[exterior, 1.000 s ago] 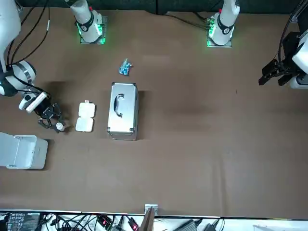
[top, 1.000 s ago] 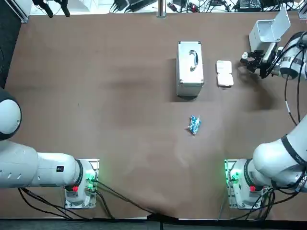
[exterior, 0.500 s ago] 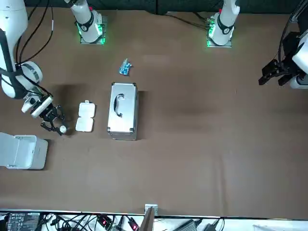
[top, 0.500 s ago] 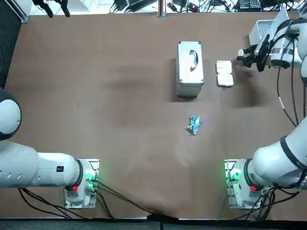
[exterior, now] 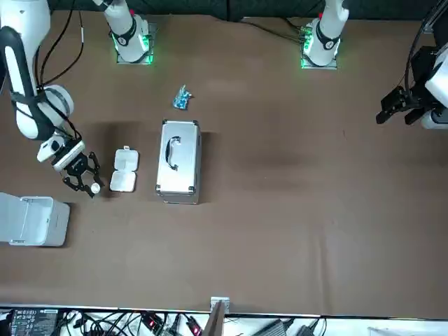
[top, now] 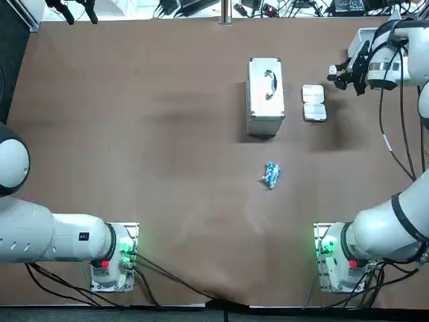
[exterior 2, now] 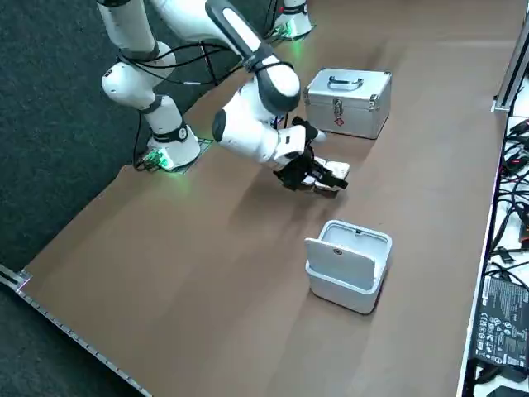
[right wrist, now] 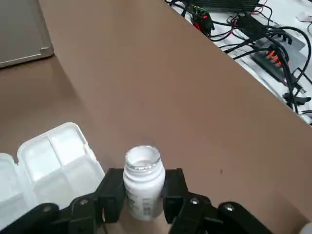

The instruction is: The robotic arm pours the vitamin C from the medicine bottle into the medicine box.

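While right pincer [right wrist: 143, 191] grips the medicine bottle [right wrist: 142, 176] by its body, fingers [right wrist: 113, 191] clamped either side, step in hand = carry to pour posn; no pour begun. Bottle sits just beside medicine box [top: 314, 102], on the side away from the silver case [top: 265, 96], not over it. Box lid open, compartments [right wrist: 61, 146] exposed, nothing seen in them. Bottle cap off; mouth pts up, long axis approx upright, poss. slight lean, hard to fix. Next, by my read: shift over an open compartment, then roll wrist so mouth tips down twd box. Go slow, else contents overshoot onto bench [top: 167, 134].
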